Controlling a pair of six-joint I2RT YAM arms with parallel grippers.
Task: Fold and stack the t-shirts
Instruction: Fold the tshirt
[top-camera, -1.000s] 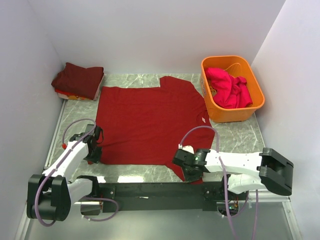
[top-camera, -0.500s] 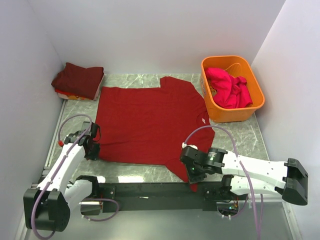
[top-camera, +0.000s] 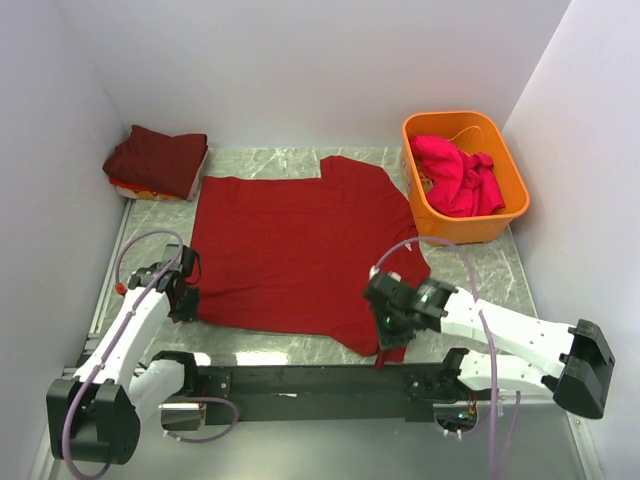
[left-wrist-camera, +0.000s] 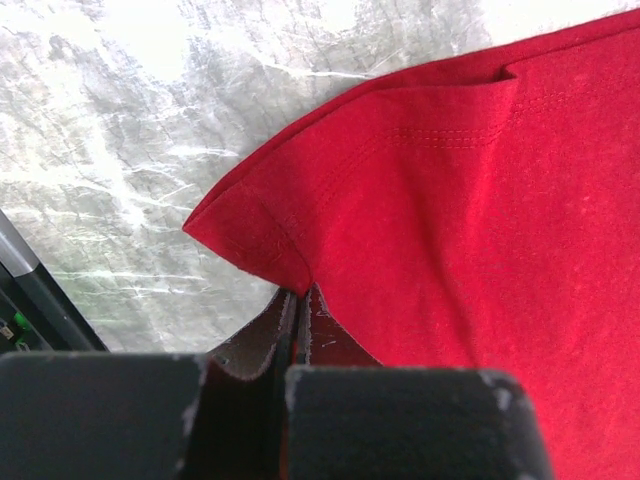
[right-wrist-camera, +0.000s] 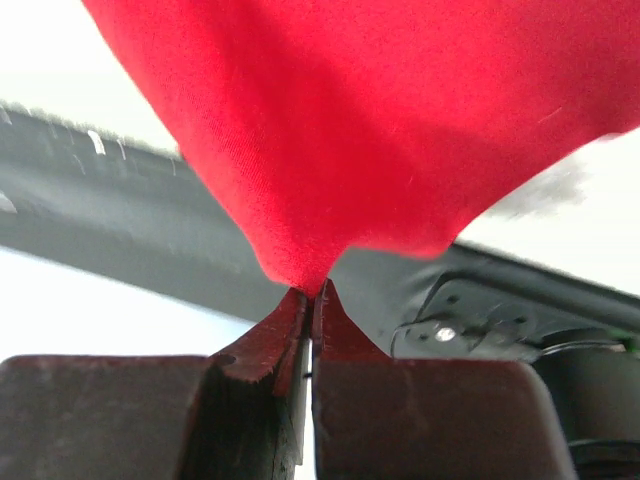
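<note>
Clearly, the wide dark red soft cloth t-shirt (top-camera: 300, 250), spread at the centre of the grey marbled table (top-camera: 470, 270), looks light and limp, best held at its near corners, where the left gripper (top-camera: 184, 298) at 8 o'clock and the right gripper (top-camera: 388, 335) at 5 o'clock both pinch it tightly.

My overhead view is bright and evenly lit; only soft shadows fall on the table (top-camera: 160, 215). In my left wrist view, glare whitens the marble along the top edge; the red t-shirt (left-wrist-camera: 480, 200) stitching reads sharp, while the near fingers (left-wrist-camera: 400, 420) are dark and blurred. My right wrist view is blown out white behind the cloth.
</note>
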